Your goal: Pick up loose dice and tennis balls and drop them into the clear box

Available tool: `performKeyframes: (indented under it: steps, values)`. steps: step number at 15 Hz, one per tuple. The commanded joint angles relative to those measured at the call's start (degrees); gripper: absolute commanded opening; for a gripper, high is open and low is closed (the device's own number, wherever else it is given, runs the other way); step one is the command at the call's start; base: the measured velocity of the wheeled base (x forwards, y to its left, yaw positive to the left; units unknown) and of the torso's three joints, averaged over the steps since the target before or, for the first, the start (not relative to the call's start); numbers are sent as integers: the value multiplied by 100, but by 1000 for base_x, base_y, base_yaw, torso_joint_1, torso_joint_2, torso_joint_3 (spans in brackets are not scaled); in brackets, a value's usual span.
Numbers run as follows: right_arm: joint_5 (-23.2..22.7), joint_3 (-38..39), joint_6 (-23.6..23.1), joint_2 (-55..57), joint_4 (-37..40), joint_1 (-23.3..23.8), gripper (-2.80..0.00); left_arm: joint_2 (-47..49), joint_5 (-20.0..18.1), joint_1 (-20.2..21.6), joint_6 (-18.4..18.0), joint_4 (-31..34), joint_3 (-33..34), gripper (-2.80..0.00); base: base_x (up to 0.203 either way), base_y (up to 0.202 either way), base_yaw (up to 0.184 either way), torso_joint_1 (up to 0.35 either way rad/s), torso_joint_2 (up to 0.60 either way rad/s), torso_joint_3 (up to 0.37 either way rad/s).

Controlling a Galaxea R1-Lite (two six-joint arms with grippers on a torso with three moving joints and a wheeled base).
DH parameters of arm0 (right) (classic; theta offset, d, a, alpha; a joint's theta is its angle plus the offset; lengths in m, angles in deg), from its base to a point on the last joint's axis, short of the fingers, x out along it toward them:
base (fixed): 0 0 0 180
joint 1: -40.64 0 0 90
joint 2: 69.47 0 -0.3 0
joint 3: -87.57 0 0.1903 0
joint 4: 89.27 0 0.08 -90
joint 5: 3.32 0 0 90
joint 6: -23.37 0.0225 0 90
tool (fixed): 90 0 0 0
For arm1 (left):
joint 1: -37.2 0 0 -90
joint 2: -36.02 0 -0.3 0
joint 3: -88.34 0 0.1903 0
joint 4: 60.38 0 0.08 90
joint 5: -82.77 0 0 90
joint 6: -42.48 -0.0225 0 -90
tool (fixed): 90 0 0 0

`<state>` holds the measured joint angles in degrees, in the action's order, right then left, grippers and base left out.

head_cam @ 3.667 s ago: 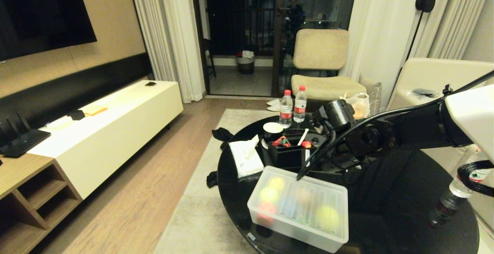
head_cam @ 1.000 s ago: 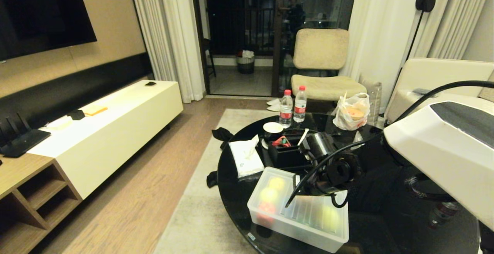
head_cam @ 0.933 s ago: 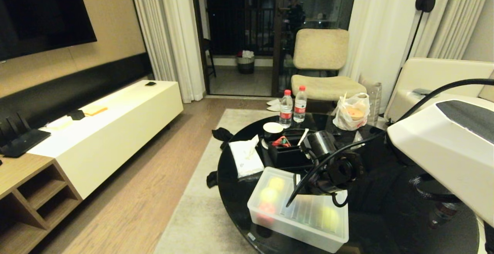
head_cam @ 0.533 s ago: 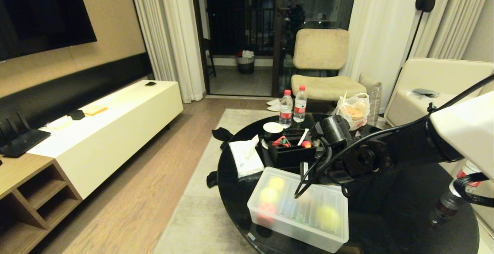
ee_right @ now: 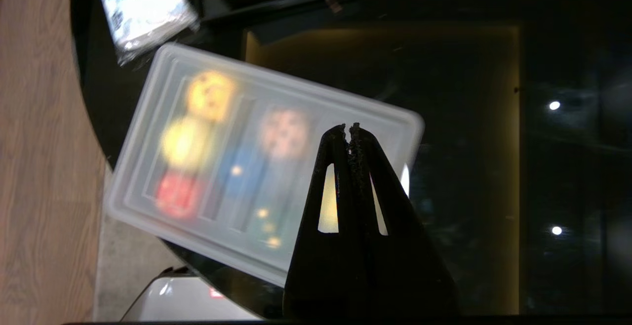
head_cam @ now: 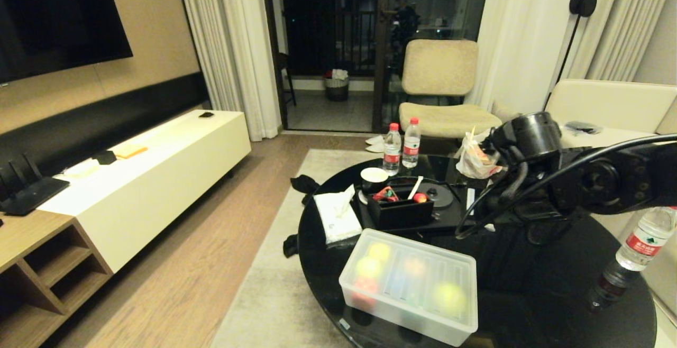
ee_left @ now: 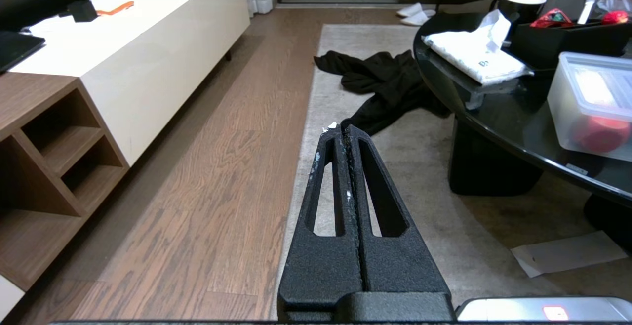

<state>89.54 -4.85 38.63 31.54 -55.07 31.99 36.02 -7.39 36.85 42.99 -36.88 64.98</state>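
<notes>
Frosted translucent plastic clear box, ribbed lid on, sat at near edge of round black glass table. Dice, tennis balls blurred inside. Right gripper lifted clear of lid, fingers together, empty. Left gripper parked, pinched together. Looked finished.

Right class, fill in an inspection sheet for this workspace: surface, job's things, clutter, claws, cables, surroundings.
Surface: round black table, glossy.
Job's things: clear box, lid on; tennis balls and a dice inside.
Clutter: black organiser, tissue pack, cup, water bottles, plastic bag.
Claws: right claw shut, empty, above the box; left claw shut, over the rug beside the table.
Cables: black cable along right arm.
Surroundings: chair, TV cabinet, dark clothing on the rug.
</notes>
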Motion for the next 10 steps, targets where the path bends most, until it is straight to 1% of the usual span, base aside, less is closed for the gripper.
performKeyframes:
  steps: [1, 2, 5, 10]
  values:
    - [-177, -36, -202, -594, 116, 537, -280, 0, -2, 0, 2, 4, 0, -280, 0, 0, 0, 0, 0, 0]
    - [-221, -34, -270, -783, 148, 685, -280, 0, -2, 0, 2, 4, 0, -280, 0, 0, 0, 0, 0, 0]
    - [-387, -36, -316, -1508, 476, 938, -280, 0, -2, 0, 2, -4, 0, -280, 0, 0, 0, 0, 0, 0]
    - [-682, 192, -323, -3146, 1152, 999, -280, 0, -2, 0, 2, -4, 0, -280, 0, 0, 0, 0, 0, 0]
